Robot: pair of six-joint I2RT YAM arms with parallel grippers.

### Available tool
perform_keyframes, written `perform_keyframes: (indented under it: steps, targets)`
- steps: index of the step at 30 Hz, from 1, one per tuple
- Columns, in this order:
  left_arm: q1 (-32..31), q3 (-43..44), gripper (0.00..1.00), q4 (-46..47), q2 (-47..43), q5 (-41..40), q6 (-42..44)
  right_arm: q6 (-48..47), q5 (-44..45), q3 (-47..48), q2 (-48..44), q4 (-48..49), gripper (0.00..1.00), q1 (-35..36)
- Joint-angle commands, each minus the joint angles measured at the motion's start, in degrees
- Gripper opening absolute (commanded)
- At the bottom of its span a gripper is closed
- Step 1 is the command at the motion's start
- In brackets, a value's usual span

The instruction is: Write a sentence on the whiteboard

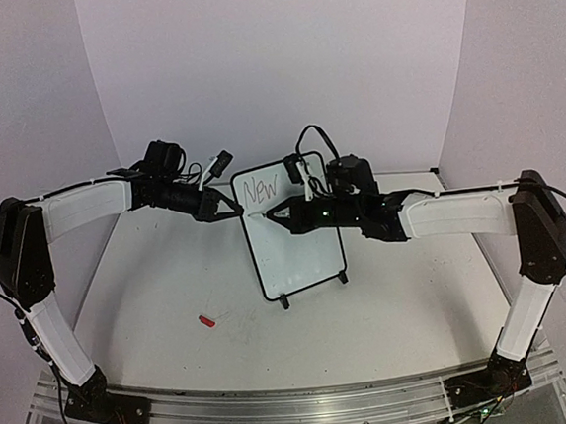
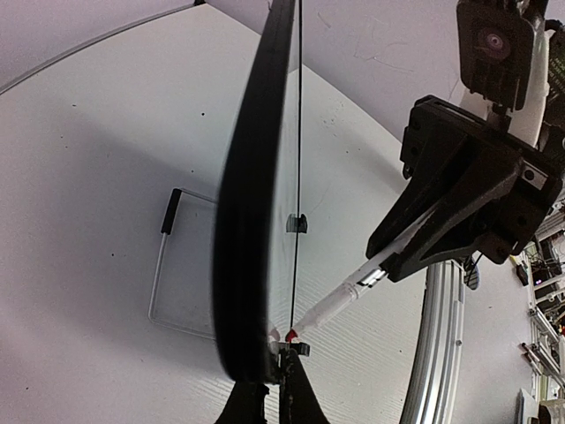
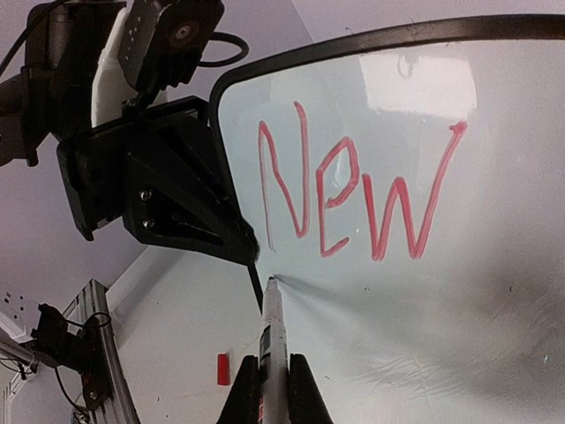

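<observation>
While the left gripper (image 1: 234, 207) clamps the whiteboard (image 1: 302, 255), the right gripper (image 1: 272, 214) pinches a marker (image 3: 272, 329) touching it beneath red "New" lettering (image 3: 353, 190).

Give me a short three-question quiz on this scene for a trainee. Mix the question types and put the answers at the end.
1. Which word does the red handwritten lettering on the small, black-framed white whiteboard spell?
A) Today
B) New
C) Hello
2. True or false: the left gripper hangs clear of the whiteboard.
3. Fill in: the right gripper is shut on a thin white ____, its tip against the board just below the lettering.

Key
1: B.
2: False. It clamps the board's left edge.
3: marker.
</observation>
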Motion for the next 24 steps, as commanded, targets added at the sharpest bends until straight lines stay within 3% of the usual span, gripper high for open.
perform_keyframes:
  steps: [1,14,24]
  targets:
    - [-1.45,1.05,0.00,-2.74,-0.06,-1.41,2.08,0.46,1.37,1.21,0.84,1.67,0.00,-0.41]
    - [-1.45,1.12,0.00,-2.77,-0.06,-1.34,2.09,3.48,0.74,-7.05,-0.88,3.31,0.00,-0.40]
    - [-1.48,1.15,0.00,-2.88,-0.07,-1.41,2.07,5.13,0.65,-6.98,-1.33,7.93,0.00,-0.39]
